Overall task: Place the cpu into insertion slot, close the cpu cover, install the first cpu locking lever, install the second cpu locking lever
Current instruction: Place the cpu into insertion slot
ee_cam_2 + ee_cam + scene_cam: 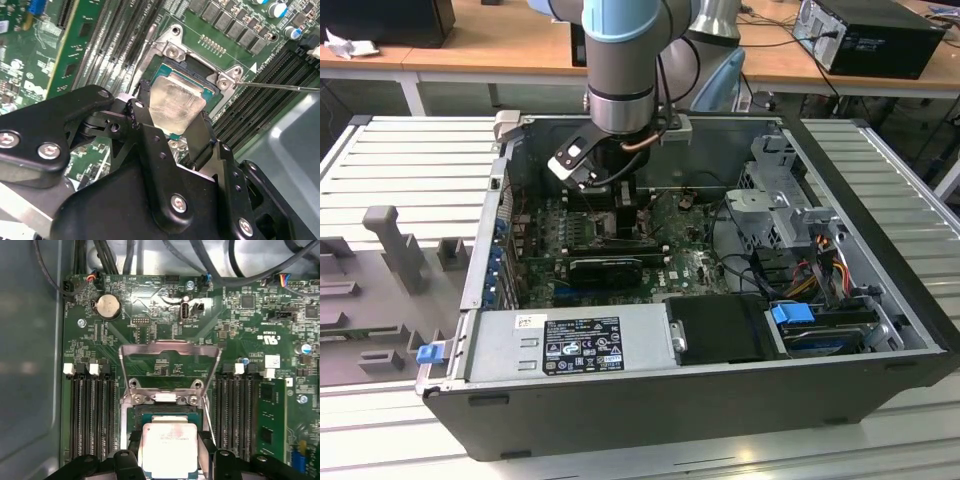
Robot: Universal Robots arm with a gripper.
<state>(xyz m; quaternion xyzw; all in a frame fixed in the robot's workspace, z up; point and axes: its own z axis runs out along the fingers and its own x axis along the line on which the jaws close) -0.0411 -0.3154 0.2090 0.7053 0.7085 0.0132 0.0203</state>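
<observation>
One cpu [169, 447] in one claw [172, 109]

Arm [620, 60] points straight down, wrist vertical. Gripper [172, 112] low, two black fingers [201, 137] pressed against opposite edges of cpu [169, 447], gap between them wide.

Print in view, little legible
A label [582, 345] sits on the power supply [645, 345]; faint lettering marks the cpu [169, 440] face and the green circuit board [150, 310].
</observation>
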